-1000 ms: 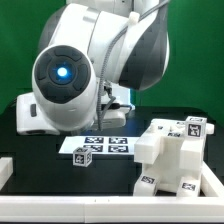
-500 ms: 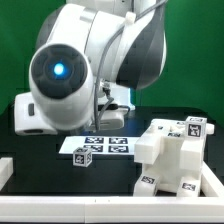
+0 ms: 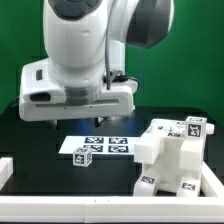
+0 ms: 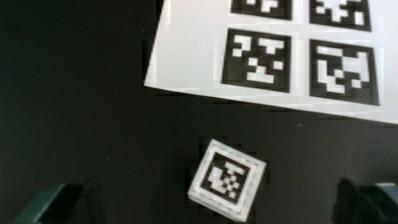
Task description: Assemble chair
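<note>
Pincer (image 4: 214,205) hangs wide and empty, its fingertips (image 4: 57,203) higher than a small tagged chair piece (image 4: 228,179) lying on the black bench (image 4: 80,120) ahead of them; marker board (image 4: 285,50) sits at one o'clock.

We see a white chair (image 3: 170,158) block with black-and-white square tags, a white marker board (image 3: 100,145) with the same pattern, a black table (image 3: 40,160), and a green backdrop (image 3: 190,80).

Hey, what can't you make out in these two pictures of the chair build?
- End effector: exterior view, in sight below the arm; wrist view shows only dark fingertips.
- Chair block: wrist view, out of frame.
- Marker board: wrist view, cropped by the picture's edge.
</note>
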`<state>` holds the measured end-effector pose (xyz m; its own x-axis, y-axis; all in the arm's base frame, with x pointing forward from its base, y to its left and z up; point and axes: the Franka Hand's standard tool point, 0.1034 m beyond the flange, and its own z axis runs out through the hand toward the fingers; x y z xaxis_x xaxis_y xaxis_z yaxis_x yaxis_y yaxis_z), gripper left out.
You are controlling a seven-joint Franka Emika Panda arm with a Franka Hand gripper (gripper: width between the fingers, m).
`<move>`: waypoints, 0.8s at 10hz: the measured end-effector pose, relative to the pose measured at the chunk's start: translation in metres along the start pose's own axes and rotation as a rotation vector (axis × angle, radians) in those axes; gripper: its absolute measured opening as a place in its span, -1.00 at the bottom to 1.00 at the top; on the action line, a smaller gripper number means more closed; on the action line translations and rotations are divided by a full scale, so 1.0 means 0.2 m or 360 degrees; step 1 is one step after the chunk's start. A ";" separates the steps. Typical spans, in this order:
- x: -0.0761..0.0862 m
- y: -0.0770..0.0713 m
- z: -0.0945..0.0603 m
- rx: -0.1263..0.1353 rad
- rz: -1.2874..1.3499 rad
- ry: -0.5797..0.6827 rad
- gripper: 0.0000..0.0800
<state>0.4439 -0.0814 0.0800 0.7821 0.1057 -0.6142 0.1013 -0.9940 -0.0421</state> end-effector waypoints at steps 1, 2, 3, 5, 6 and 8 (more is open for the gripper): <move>0.00 0.00 0.00 -0.0002 -0.0001 -0.0005 0.62; 0.05 0.01 0.01 -0.0055 -0.0087 0.0050 0.62; 0.09 0.01 0.01 -0.0081 -0.0202 0.0091 0.62; 0.14 0.01 0.00 -0.0135 -0.0482 0.0179 0.62; 0.14 -0.02 0.03 -0.0151 -0.0539 0.0213 0.62; 0.14 -0.01 0.03 -0.0143 -0.0520 0.0204 0.62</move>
<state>0.4613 -0.0773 0.0575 0.7698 0.4258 -0.4754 0.4078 -0.9012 -0.1468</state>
